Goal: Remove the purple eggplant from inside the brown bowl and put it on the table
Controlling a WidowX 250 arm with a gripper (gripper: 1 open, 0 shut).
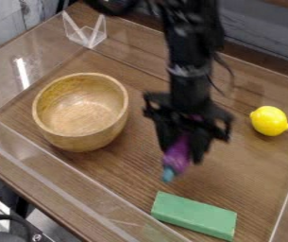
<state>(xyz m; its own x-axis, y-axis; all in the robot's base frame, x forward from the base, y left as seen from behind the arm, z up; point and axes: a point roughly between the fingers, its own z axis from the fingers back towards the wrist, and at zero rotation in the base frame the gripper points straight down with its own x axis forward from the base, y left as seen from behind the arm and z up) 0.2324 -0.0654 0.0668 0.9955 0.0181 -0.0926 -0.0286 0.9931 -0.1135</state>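
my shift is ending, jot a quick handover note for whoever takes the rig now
Gripper: closed, apparently holding the purple eggplant, teal end pointing down.
Eggplant: outside the brown bowl, to its right in the picture, near the green block.
Done: eggplant out of the bowl.
Left: set it on the table, release, back off. Whether it touches the table is unclear.
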